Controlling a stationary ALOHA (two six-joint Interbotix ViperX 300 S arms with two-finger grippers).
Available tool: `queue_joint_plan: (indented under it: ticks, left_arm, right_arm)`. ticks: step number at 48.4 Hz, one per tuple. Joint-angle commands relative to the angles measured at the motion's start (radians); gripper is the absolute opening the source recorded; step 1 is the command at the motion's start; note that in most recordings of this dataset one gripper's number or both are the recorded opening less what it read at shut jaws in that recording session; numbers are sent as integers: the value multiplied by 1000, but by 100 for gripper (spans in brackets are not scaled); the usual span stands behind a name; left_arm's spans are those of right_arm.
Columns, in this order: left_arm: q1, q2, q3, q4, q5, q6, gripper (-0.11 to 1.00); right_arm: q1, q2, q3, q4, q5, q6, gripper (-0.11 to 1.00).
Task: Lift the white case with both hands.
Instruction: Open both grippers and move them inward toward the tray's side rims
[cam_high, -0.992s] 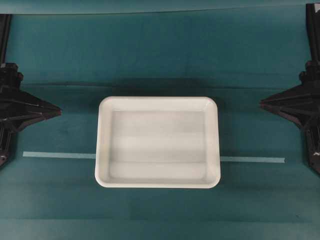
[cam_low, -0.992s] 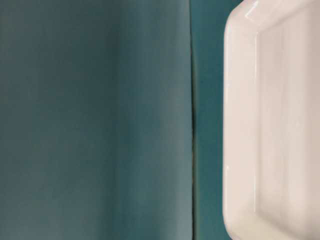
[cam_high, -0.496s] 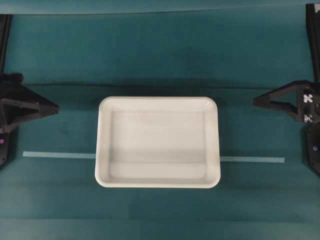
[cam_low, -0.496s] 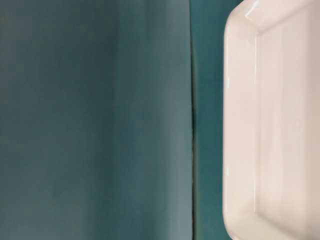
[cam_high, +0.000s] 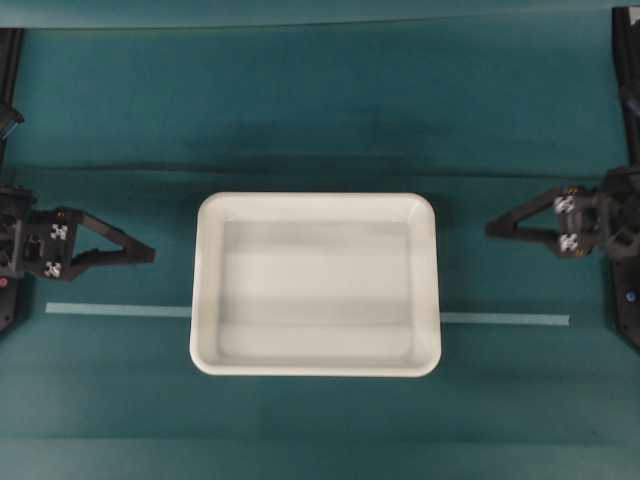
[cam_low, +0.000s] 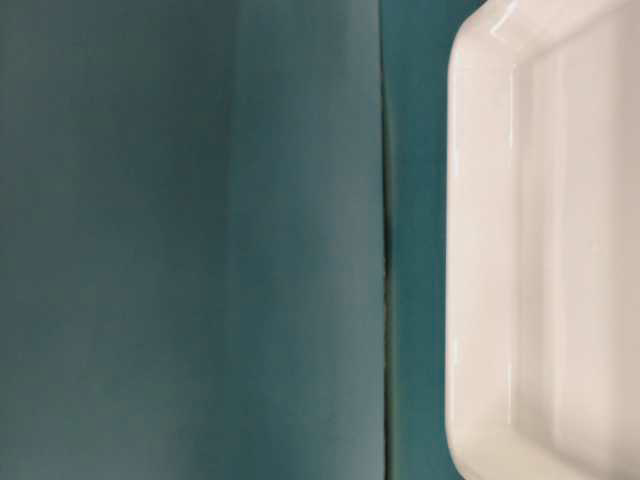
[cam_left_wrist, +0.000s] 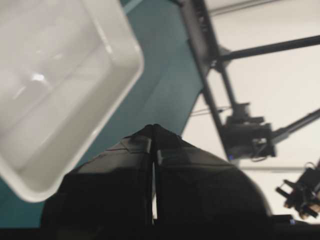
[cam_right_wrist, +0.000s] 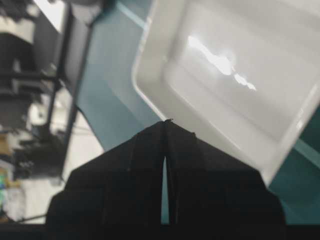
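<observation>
Between the closed left gripper (cam_high: 150, 253) and closed right gripper (cam_high: 490, 228) sits a shallow white plastic case (cam_high: 315, 284), empty. It looks light, stiff and slippery; the raised side rims seem the best holds.

A teal cloth-covered table (cam_high: 320, 90) (creased) bears the white case (cam_high: 315, 284) and a pale tape strip (cam_high: 115, 310).

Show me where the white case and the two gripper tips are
white case (cam_high: 315, 285), overhead view, middle of its flat bottom.
left gripper (cam_high: 150, 255), overhead view, pointed tip of the shut fingers.
right gripper (cam_high: 490, 229), overhead view, pointed tip of the shut fingers.
</observation>
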Motion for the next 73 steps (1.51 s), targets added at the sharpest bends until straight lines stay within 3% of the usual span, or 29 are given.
queue_joint_plan:
  ticks: [1, 7, 12, 19, 25, 28, 31, 40, 50, 65, 73]
  left_arm:
    - [14, 26, -3, 3, -8, 2, -3]
    - [34, 23, 5, 5, -9, 2, -2]
    - [41, 23, 6, 6, -9, 2, 8]
    - [40, 26, 6, 5, -3, -3, 43]
    - [37, 28, 23, 5, -11, -44, 80]
    - [29, 29, 43, 5, -17, -54, 93]
    - [17, 31, 69, 5, -40, -55, 99]
    - [28, 69, 153, 5, -163, -55, 98]
    - [25, 216, 206, 5, -316, -57, 98]
    - [15, 451, 241, 5, -577, -57, 98]
    - [26, 515, 238, 5, -643, -52, 98]
  right_arm:
    - [14, 57, -8, 5, -9, 3, 0]
    - [25, 101, -11, 5, -23, 25, 10]
    - [26, 126, -8, 5, -31, 54, 36]
    - [26, 141, 9, -3, -52, 66, 75]
    - [28, 146, 37, 2, -106, 75, 93]
    - [29, 153, 55, 2, -133, 89, 94]
    - [37, 169, 71, 8, -153, 107, 93]
    - [84, 259, 132, 8, -299, 164, 93]
    - [106, 376, 181, 8, -482, 213, 93]
    - [110, 468, 215, 3, -617, 215, 93]
    - [112, 514, 249, 3, -718, 225, 93]
